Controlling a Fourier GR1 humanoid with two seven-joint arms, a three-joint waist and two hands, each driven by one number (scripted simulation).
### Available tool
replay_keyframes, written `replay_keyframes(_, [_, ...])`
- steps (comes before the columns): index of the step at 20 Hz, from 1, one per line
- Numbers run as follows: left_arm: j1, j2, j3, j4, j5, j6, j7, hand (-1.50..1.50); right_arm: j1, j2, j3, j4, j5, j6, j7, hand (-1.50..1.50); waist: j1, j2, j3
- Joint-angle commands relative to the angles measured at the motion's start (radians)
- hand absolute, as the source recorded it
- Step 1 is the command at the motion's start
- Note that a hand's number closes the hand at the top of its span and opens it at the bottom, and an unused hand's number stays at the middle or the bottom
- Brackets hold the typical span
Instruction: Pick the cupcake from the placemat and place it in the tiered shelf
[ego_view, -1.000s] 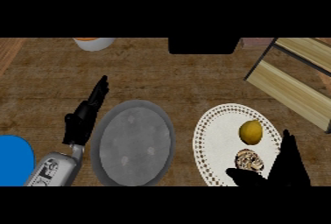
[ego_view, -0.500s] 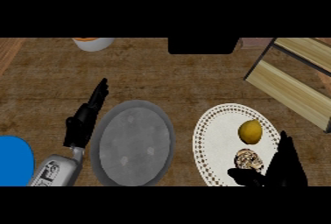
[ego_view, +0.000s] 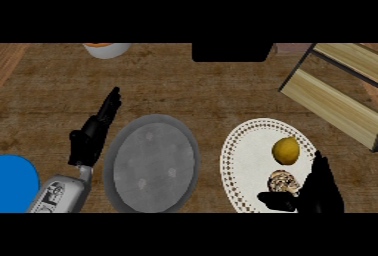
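A brown cupcake (ego_view: 283, 182) sits on the white lacy placemat (ego_view: 251, 150), with a yellow lemon (ego_view: 286, 150) just above it. My right hand (ego_view: 319, 192) is open right beside the cupcake, fingers pointing up along its right side and the thumb reaching under its lower left. The wooden tiered shelf (ego_view: 332, 95) stands at the upper right. At the left, my left hand (ego_view: 92, 132) rests open beside the grey plate, fingers pointing up.
A grey round plate (ego_view: 151, 162) lies in the middle of the wooden counter. A blue object (ego_view: 15, 182) shows at the left edge, a white bowl (ego_view: 107, 49) with orange contents at the top, and a black block (ego_view: 230, 52) at the top centre.
My right hand has shifted slightly left and up, closer against the cupcake. The left hand has shifted slightly left.
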Motion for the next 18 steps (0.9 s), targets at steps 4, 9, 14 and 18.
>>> replay_keyframes(4, [0.004,-0.039,0.017,0.017,-0.034,0.000,-0.026,0.00,0.020,0.002,-0.019,0.057,-0.044,-0.091,0.065,-1.50,-0.004,0.000,0.000])
replay_keyframes(9, [0.028,-0.067,0.006,-0.001,-0.065,0.003,-0.011,0.00,-0.042,0.002,-0.044,0.082,-0.089,0.001,0.081,1.50,-0.001,-0.001,0.000])
replay_keyframes(14, [0.030,-0.051,0.037,-0.080,-0.070,-0.015,0.067,0.00,-0.021,0.002,0.066,0.163,0.018,-0.064,0.075,1.50,0.001,-0.001,0.000])
replay_keyframes(18, [0.059,-0.059,0.048,-0.066,-0.090,-0.042,0.031,0.00,0.045,0.002,0.058,0.103,0.049,-0.057,0.031,1.50,-0.001,-0.002,0.000])
